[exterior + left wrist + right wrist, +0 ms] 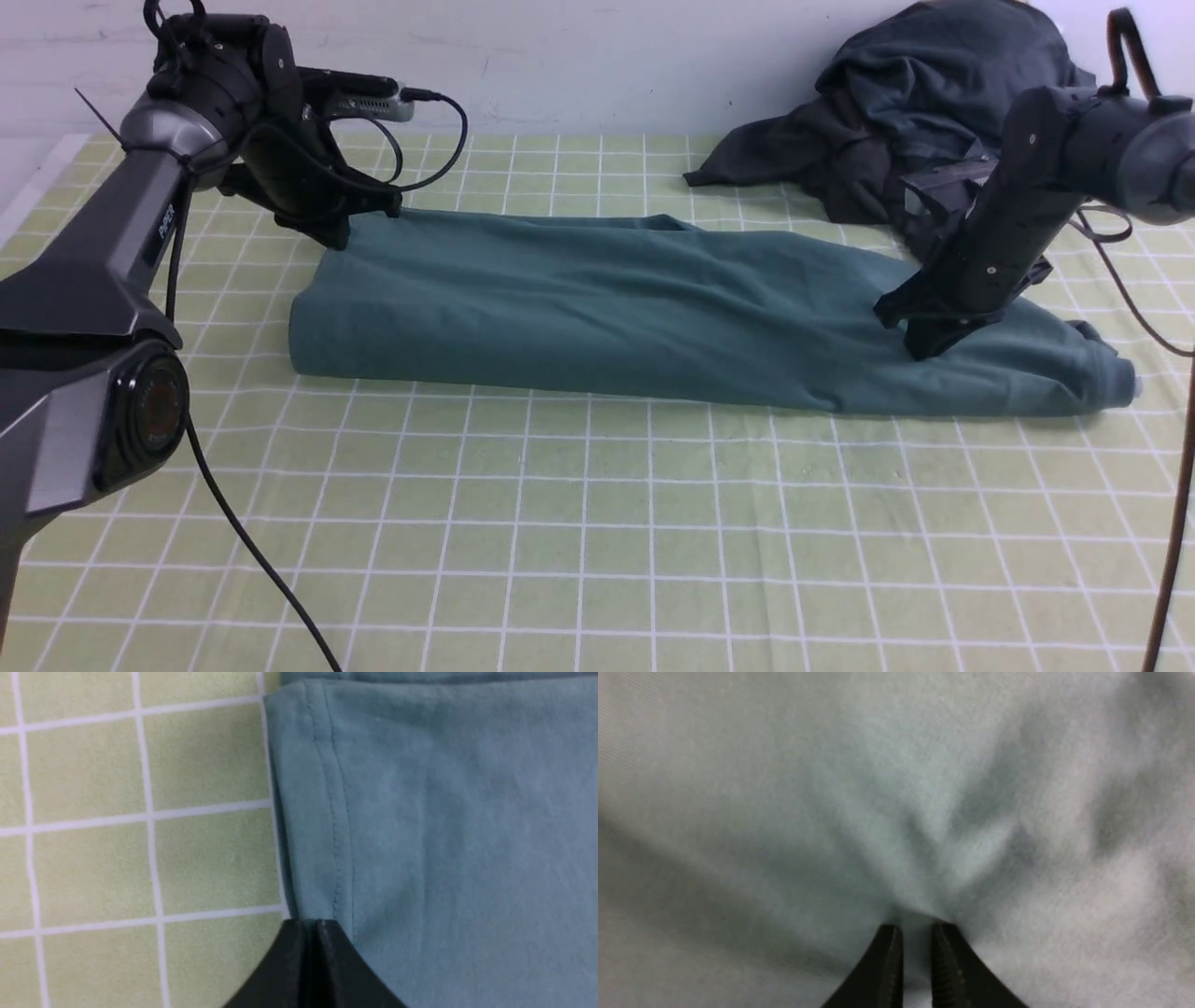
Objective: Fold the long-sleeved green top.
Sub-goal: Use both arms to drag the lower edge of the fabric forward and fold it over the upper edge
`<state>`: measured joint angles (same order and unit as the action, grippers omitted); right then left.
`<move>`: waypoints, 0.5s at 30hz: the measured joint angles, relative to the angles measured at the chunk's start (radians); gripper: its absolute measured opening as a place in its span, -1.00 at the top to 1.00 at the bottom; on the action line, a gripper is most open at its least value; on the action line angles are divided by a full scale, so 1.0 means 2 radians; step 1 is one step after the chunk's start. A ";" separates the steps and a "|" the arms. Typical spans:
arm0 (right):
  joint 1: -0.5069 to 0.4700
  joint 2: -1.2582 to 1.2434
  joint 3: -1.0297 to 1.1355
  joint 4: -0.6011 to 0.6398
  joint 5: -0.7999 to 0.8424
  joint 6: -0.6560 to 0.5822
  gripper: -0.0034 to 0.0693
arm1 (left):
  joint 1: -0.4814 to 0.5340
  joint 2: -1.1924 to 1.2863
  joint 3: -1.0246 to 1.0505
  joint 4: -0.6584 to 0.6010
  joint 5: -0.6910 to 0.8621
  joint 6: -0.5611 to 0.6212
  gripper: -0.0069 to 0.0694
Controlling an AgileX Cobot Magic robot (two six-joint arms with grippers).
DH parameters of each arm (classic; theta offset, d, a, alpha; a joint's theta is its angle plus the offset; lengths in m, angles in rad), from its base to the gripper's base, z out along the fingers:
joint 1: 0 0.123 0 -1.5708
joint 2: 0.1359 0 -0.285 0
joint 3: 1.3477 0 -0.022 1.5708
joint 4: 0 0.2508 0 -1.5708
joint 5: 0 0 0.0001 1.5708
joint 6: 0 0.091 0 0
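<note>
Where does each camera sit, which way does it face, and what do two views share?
Front view: between the arms, facing forward over the checked cloth; left arm, right arm, green long-sleeved top and dark clothes show.
Left wrist view: on the left arm, looking down at the top's hem; left gripper shut on it.
Right wrist view: on the right arm, close over bunched top fabric; right gripper pinches it.
Shared: both wrist views and the front view show the top.

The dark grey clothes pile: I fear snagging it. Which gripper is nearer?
Right. The right gripper grips the green top just in front of the dark pile; the left gripper is shut on the top's far corner at the opposite end.
</note>
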<state>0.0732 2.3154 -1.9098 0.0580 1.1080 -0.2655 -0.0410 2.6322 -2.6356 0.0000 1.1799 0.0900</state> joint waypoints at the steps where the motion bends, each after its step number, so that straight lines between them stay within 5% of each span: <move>1: 0.000 0.000 0.000 -0.012 -0.004 0.000 0.64 | 0.000 0.000 0.000 0.000 -0.003 0.004 0.82; 5: -0.001 0.001 0.000 -0.018 -0.005 0.000 0.64 | 0.000 0.000 0.000 0.000 -0.016 0.020 0.77; 15: -0.026 -0.089 0.002 -0.018 0.018 0.018 0.64 | 0.002 -0.014 -0.049 -0.019 0.029 0.034 0.03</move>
<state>0.0215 2.1369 -1.9061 0.0220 1.1439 -0.2297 -0.0379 2.6034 -2.7333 -0.0380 1.2388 0.1578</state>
